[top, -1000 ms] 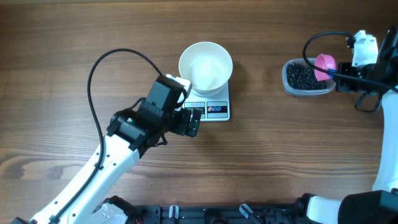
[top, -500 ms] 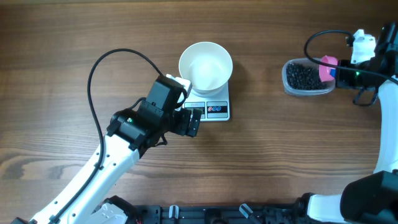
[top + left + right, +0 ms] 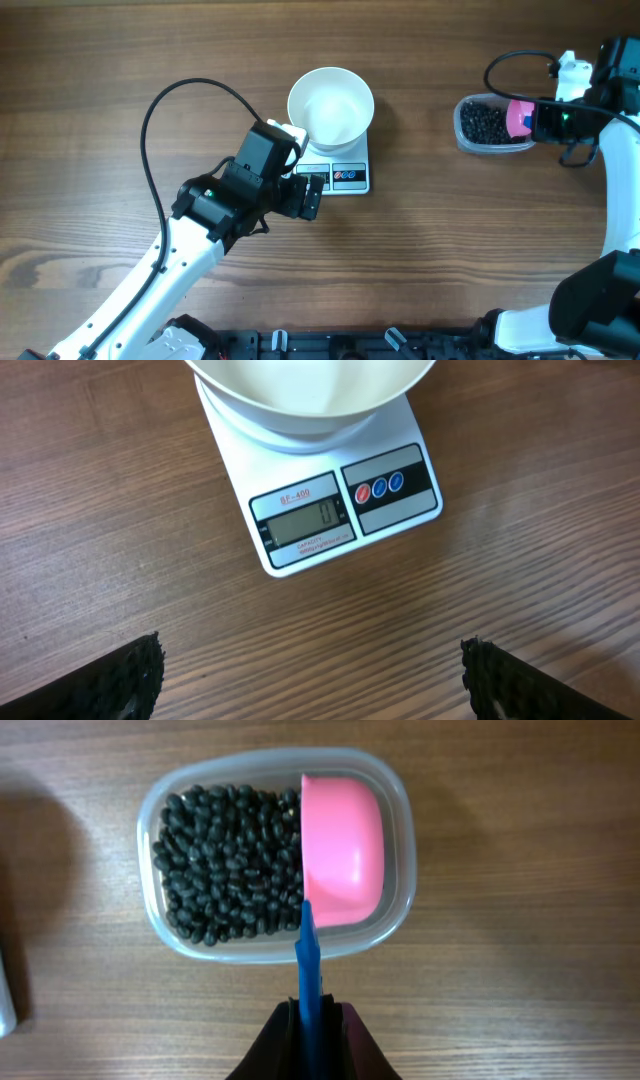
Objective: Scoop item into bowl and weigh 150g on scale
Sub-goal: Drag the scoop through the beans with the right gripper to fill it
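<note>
Scoop [image 3: 343, 845] now swung lengthwise toward beads [image 3: 225, 860]; right fingers [image 3: 265, 1050] clenched on its handle [image 3: 309, 970], left fingers [image 3: 120, 680] released.

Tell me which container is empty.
The white bowl on the scale: nothing lies in it. The clear tub holds black beads.

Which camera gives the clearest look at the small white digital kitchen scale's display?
The left wrist view: the small white rectangular digital kitchen scale sits close, its grey display facing the camera and readable. Overhead shows it tiny, half under the round white bowl. The right wrist view shows no display.
</note>
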Available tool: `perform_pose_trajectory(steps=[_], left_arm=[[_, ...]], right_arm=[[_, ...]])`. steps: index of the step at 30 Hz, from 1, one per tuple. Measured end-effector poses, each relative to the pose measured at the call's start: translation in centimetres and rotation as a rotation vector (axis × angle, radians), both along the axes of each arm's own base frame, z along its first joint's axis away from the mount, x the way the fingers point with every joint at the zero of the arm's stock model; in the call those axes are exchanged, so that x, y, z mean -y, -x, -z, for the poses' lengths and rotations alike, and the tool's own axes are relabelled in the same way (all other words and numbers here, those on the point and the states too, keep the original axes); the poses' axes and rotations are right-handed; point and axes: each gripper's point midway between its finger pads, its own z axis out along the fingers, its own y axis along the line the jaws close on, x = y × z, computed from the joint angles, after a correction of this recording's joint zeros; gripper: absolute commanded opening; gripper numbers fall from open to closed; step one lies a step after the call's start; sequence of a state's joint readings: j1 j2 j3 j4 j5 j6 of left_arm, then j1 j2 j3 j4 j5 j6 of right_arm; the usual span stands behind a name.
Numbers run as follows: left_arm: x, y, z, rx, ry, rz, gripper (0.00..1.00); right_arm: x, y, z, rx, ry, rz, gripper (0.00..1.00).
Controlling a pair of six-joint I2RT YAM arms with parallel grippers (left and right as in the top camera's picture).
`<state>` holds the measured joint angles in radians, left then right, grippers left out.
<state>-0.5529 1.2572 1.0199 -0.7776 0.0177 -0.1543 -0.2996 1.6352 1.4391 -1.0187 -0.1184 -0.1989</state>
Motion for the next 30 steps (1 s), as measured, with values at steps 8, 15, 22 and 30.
perform_pose_trajectory(steps=[8, 15, 22, 30], left_arm=[[0.0, 0.0, 0.0, 0.0, 0.0, 0.0, 1.0], [0.0, 0.0, 0.0, 0.0, 0.0, 0.0, 1.0], [0.0, 0.0, 0.0, 0.0, 0.0, 0.0, 1.0], [0.0, 0.0, 0.0, 0.0, 0.0, 0.0, 1.0]], right_arm=[[-1.6, 0.0, 1.3, -0.018, -0.009, -0.029, 0.04], [-2.9, 0.7, 2.9, -0.047, -0.049, -0.053, 0.04], [-4.4, 0.5, 2.9, -0.029, -0.133, -0.08, 0.04], [-5.0, 1.3, 3.0, -0.063, -0.18, -0.039, 0.04]])
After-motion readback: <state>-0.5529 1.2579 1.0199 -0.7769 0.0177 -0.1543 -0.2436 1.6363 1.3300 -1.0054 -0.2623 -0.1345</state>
